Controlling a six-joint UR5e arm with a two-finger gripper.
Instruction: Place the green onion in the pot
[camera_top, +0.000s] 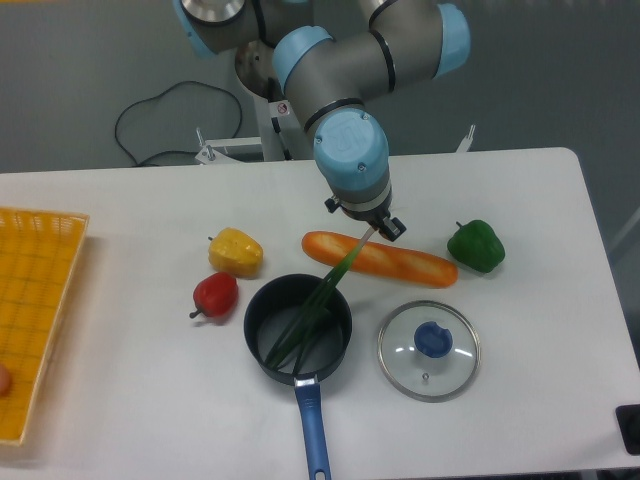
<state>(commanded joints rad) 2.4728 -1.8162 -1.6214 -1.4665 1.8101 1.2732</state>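
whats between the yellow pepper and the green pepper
In the camera view, the baguette lies between the yellow pepper and green pepper, crossed by the green onion.

The arm reaches in from the top of the view, its grey links and pale blue joint caps folded over one another. The last blue-capped wrist joint faces the camera and points down at the surface. Below it sits the small dark claw (371, 227), mostly hidden under the wrist. Its fingers are pinched on the pale end of the onion (318, 305), which slants down and left.
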